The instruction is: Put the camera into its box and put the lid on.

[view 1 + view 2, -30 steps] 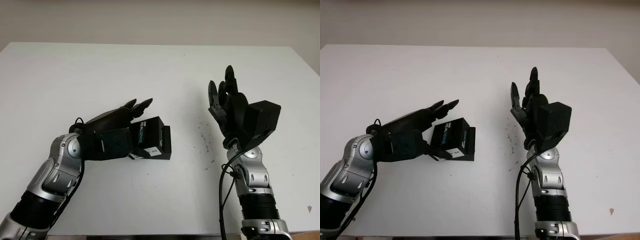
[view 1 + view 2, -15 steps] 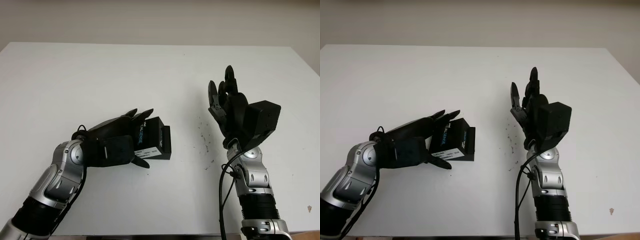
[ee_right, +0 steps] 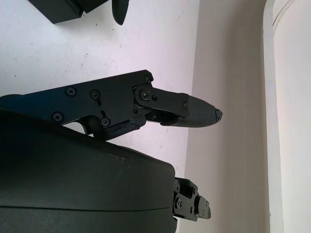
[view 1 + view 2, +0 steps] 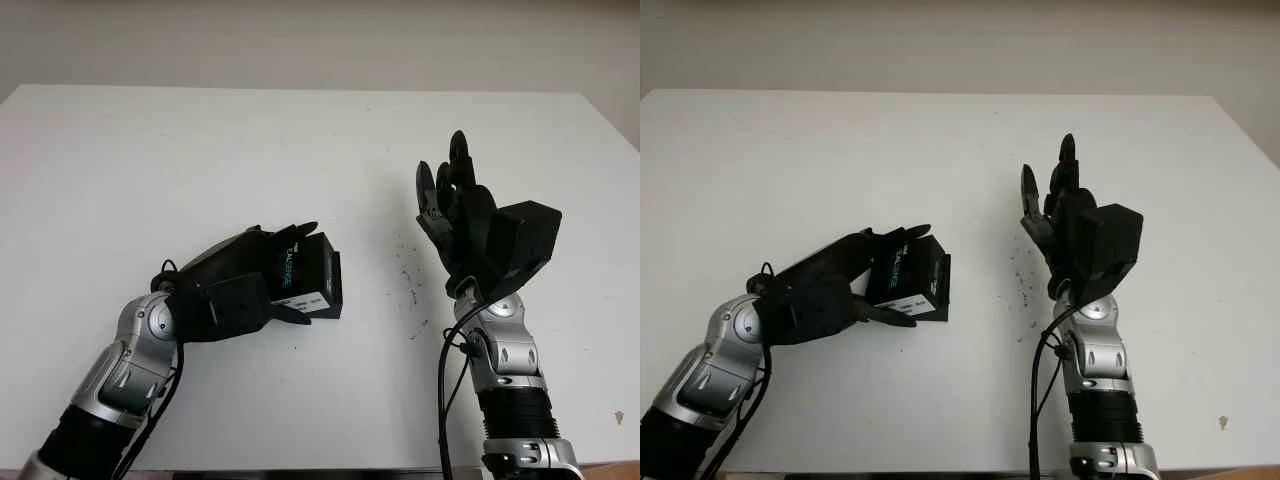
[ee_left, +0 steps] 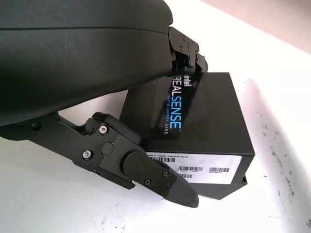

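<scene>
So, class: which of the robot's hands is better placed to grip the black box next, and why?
Left. The left hand already straddles the black box, fingers over its top, thumb at its side. The right hand is open, raised well away from it.

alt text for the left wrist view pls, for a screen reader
The left robot hand closes around a black box printed "RealSense Depth Camera D405", which sits on a white table. One finger crosses the box's white barcode label on the near side, while others reach over its top. Dark specks mark the table beside the box.
</scene>
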You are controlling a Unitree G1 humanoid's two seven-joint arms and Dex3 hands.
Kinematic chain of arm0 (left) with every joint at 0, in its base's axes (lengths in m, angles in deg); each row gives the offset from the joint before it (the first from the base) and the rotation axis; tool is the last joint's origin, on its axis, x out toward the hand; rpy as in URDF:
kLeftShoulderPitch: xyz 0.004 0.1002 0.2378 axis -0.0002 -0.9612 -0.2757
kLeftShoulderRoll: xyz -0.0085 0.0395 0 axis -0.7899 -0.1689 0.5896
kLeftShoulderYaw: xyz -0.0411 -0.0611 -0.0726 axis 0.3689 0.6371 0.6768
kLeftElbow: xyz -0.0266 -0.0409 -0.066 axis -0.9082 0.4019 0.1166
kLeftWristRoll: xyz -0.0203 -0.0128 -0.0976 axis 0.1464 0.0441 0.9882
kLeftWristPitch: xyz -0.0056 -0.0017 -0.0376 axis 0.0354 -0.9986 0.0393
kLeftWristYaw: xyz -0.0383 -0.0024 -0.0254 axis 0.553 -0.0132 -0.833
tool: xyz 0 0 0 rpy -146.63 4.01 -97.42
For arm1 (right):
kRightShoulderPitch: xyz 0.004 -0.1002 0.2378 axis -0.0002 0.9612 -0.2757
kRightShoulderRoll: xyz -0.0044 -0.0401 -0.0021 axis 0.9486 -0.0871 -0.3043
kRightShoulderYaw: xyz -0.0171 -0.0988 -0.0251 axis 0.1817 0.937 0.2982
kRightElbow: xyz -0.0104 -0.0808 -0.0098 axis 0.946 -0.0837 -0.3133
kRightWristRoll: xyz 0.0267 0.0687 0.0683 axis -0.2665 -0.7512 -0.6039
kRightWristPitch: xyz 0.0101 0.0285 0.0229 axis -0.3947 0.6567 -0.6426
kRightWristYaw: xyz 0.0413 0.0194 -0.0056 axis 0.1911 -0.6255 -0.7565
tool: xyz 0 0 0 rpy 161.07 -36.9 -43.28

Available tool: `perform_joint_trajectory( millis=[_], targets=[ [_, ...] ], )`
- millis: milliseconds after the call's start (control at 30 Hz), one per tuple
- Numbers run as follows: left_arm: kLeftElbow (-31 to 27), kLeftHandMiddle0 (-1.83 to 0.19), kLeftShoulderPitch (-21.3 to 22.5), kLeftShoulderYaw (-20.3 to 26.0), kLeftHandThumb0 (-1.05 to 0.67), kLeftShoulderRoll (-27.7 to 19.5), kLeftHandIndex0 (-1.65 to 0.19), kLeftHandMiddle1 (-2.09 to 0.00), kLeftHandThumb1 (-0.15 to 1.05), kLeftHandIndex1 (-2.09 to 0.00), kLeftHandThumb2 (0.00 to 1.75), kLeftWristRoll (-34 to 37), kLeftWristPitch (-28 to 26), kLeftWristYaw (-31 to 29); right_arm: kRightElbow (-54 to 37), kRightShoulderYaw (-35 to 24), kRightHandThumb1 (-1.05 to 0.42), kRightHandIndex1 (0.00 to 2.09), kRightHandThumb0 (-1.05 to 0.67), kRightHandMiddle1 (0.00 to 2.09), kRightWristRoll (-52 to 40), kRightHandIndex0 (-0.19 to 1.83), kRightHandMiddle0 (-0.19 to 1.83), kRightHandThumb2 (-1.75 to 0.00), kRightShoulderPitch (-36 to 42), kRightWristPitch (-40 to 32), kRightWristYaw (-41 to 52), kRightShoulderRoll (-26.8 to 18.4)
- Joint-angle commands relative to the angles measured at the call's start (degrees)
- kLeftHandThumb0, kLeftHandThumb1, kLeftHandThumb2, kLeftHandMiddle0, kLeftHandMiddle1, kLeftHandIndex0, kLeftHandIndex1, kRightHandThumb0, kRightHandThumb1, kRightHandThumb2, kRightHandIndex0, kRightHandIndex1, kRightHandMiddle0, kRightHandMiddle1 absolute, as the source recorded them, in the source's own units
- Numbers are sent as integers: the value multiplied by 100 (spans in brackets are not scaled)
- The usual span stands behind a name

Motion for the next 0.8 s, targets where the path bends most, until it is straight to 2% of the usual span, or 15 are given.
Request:
perform_joint_trajectory(
  millis=[0,67,133,233,333,500,767],
  targets=[
    [62,-6,-35,62,-30,27,-24,-142,100,-38,6,-19,96,138,-56,-11,-105,5,-55,6,-8,-18,-16,-51,-28,9,-4,-36],
    [96,-11,-41,69,-28,39,-9,-157,104,-93,8,-17,157,210,-56,-14,-105,5,-54,6,-13,-18,-16,-52,-33,0,-4,-34],
    [139,-16,-51,90,-25,50,-6,-168,104,-126,13,23,258,276,-55,-15,-105,5,-54,6,-14,-18,-16,-52,-30,7,-7,-30],
    [143,-27,-66,116,-22,71,-9,-183,105,-154,19,53,329,348,-37,-14,-105,5,-54,5,-19,-18,-16,-52,-28,40,19,-38],
    [115,-35,-73,118,-20,93,-10,-191,105,-162,17,15,293,412,-58,-11,-105,5,-54,6,-9,-18,-16,-51,-25,28,-5,-23],
    [18,-36,-62,125,-20,93,-10,-196,105,-166,16,-70,137,387,-60,6,-105,6,-54,6,16,-17,-15,-51,-12,30,-32,-24],
    [-407,-35,66,283,-21,-1,-9,-186,105,-160,12,-134,-292,241,-97,16,-105,6,-53,6,6,-17,-14,-49,6,-34,-87,12]
  ],
)
